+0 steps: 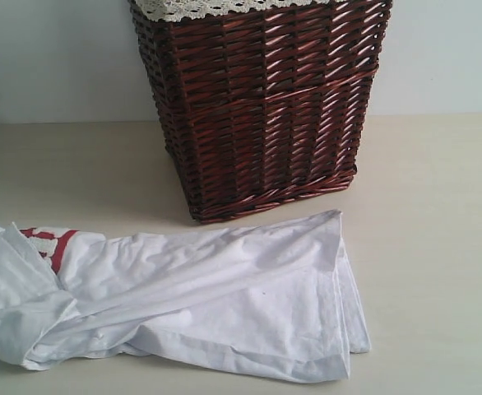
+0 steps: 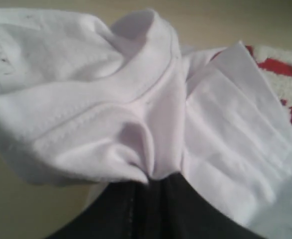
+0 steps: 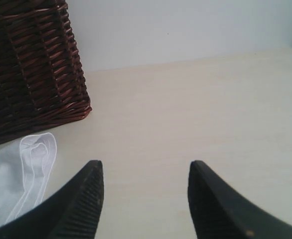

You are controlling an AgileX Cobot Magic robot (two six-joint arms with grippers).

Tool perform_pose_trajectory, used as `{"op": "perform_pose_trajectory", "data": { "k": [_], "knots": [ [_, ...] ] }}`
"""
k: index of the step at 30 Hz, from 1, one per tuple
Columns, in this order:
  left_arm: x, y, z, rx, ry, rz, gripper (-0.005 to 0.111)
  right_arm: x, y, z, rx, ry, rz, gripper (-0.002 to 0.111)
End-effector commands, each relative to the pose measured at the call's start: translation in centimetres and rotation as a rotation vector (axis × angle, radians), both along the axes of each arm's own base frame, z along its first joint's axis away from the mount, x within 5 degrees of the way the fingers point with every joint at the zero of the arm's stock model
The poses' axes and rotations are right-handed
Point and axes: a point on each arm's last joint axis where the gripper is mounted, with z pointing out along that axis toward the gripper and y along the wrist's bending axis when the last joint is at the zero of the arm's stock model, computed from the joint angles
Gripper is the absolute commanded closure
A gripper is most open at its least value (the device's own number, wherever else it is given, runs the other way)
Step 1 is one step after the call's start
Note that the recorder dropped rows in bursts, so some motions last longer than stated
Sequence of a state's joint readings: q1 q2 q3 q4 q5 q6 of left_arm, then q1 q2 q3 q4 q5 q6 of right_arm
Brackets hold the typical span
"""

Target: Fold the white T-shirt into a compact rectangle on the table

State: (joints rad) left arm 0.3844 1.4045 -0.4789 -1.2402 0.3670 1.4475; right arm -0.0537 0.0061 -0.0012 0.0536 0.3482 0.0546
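The white T-shirt (image 1: 216, 296) lies crumpled across the front left of the table (image 1: 430, 214), a bit of its red-outlined lettering (image 1: 50, 243) showing at the left. Neither gripper appears in the exterior view. In the left wrist view my left gripper (image 2: 153, 181) is shut on a bunched fold of the white T-shirt (image 2: 136, 114), with the red lettering (image 2: 280, 79) beyond it. In the right wrist view my right gripper (image 3: 145, 172) is open above bare table (image 3: 196, 109), with nothing between its fingers. A corner of the shirt (image 3: 26, 169) lies to one side of it.
A tall dark red-brown wicker basket (image 1: 261, 107) with white lace trim (image 1: 200, 8) stands at the back centre, just behind the shirt. It also shows as a basket corner (image 3: 31, 64) in the right wrist view. A pale wall runs behind the table.
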Motion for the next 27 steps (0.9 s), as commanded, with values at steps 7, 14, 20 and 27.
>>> {"op": "perform_pose_trajectory", "data": {
  "k": [7, 14, 20, 27],
  "knots": [
    [0.6, -2.5, 4.0, -0.177, -0.296, -0.157, 0.107, 0.0, 0.0, 0.1, -0.004, -0.019, -0.005, 0.057],
    [0.8, -5.1, 4.4, -0.153, -0.330, -0.302, 0.107, 0.0, 0.0, 0.1, -0.004, -0.019, -0.005, 0.057],
    [0.8, -8.2, 4.6, -0.167, -0.357, -0.437, 0.107, 0.0, 0.0, 0.1, -0.004, -0.019, -0.005, 0.057],
    [0.4, -12.8, 5.4, -0.227, -0.374, -0.602, 0.107, 0.0, 0.0, 0.1, -0.002, -0.019, -0.005, 0.057]
  ]
}}
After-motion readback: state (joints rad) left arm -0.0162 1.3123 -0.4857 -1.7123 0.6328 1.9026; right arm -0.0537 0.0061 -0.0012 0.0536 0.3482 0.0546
